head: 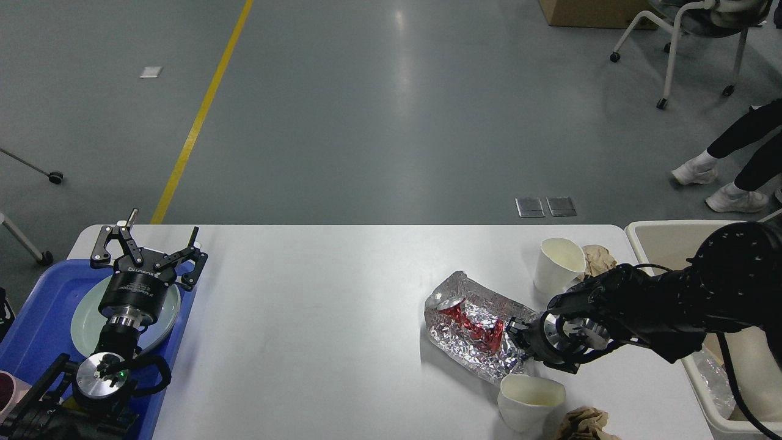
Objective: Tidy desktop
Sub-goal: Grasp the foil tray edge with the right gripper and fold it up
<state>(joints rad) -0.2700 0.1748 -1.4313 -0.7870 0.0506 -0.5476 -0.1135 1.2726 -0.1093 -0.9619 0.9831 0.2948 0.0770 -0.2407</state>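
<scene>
So the wide matte white surface [317,305] with rounded corners is filling the lower half of the head view, with grey floor beyond its far edge. Over on the right part of it, a crumpled silver foil bag with red print [473,333] is lying on its side. The right pincer [515,333] is pressing right up against the bag's right end, but it's dark and mostly end-on, so I honestly can't tell whether its fingers are closed on the foil or just touching it.

Two cream paper cups are sitting near the bag: one [557,264] just behind it toward the far edge, tipped a bit, and another [528,400] just in front of it near the near edge. A scrunched brown paper wad [599,260] is touching the far cup, and another brown wad [583,425] is lying beside the near cup.

A cream plastic bin [657,238] is standing off the right end of the surface.

On the left, the left pincer [149,244] is hanging spread wide open, holding nothing, above a pale green round plate [82,327] that's resting in a blue plastic tray [43,311] at the surface's left end.
</scene>
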